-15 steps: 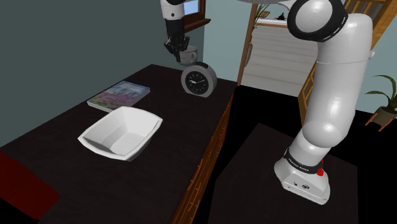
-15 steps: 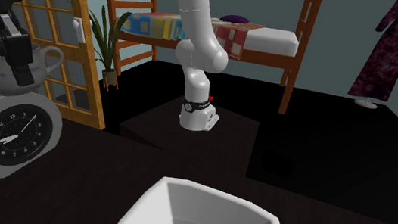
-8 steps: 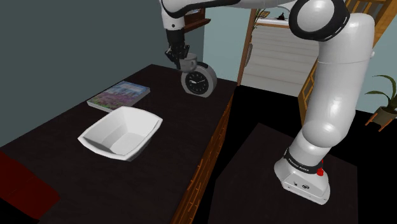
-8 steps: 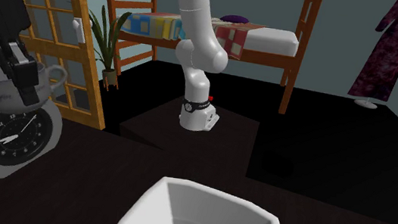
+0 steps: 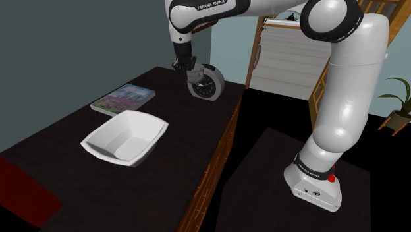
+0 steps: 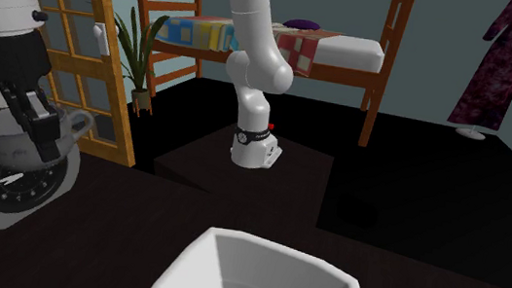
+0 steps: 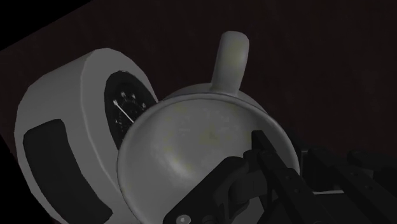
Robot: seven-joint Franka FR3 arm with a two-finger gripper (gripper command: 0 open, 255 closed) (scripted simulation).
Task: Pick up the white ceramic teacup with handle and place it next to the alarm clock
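From the shoulder: black two-finger gripper (image 5: 187, 66) pinching the rim of a pale grey handled teacup (image 5: 196, 77), just in front of the round white, black-dialled alarm clock (image 5: 210, 87). From the second exterior: cup overlapping the clock's upper face, handle turned aside from the clock. At the wrist: fingers (image 7: 270, 172) narrowly apart, clasping the cup's wall beside the clock.

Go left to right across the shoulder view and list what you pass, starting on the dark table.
White bowl → alarm clock → arm's white base → potted plant.
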